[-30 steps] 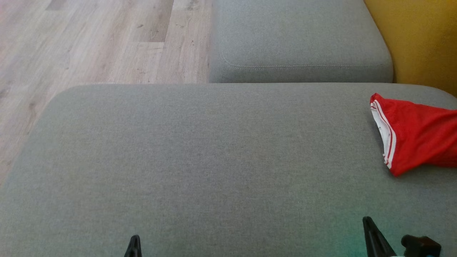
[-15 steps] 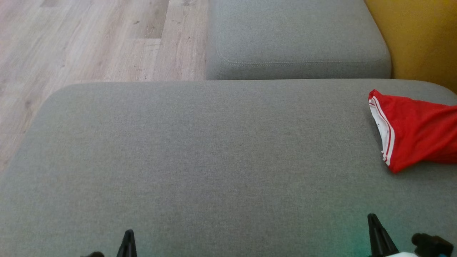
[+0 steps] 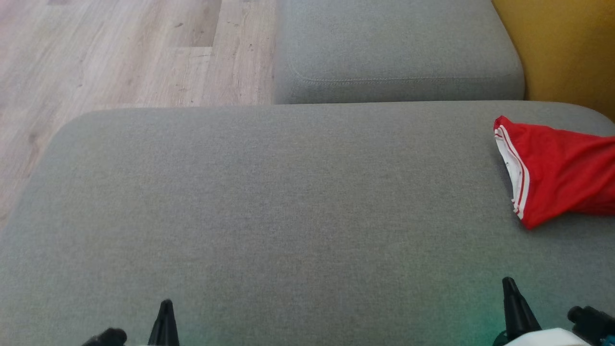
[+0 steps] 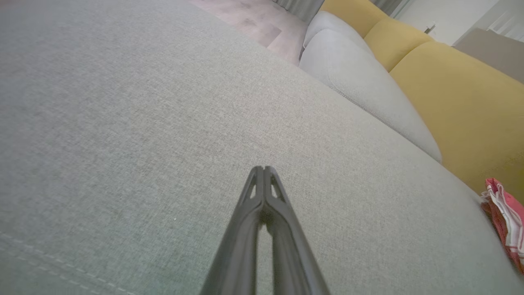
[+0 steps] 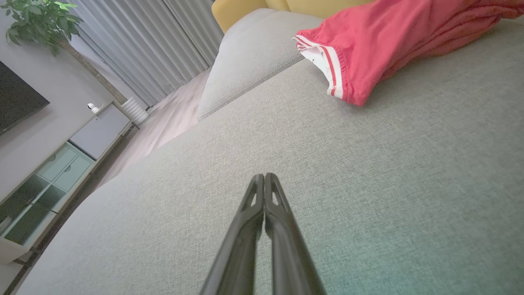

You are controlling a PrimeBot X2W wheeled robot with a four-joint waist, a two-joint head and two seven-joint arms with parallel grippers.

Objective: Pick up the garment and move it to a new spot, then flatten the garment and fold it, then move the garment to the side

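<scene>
A red garment [image 3: 562, 173] with white-striped trim lies bunched at the right edge of the big grey cushion [image 3: 288, 216], partly cut off by the picture's edge. It also shows at the top right in the right wrist view as the garment [image 5: 389, 41], and far right in the left wrist view as the garment [image 4: 505, 219]. My left gripper [image 3: 166, 307] sits at the lower left, shut and empty, tips together [image 4: 263, 169]. My right gripper [image 3: 508, 284] at the lower right is shut too, fingertips meeting [image 5: 264, 176], well short of the garment.
A second grey cushion [image 3: 394, 48] lies beyond the big one. A yellow backrest [image 3: 567, 48] runs along the right. Wooden floor [image 3: 120, 53] lies far left. A cabinet [image 5: 61, 164], curtains and a plant stand in the room.
The head camera has tilted, so the whole scene has slid up and slightly left. Both gripper tips now reach a little higher into the picture. The garment lies unchanged.
</scene>
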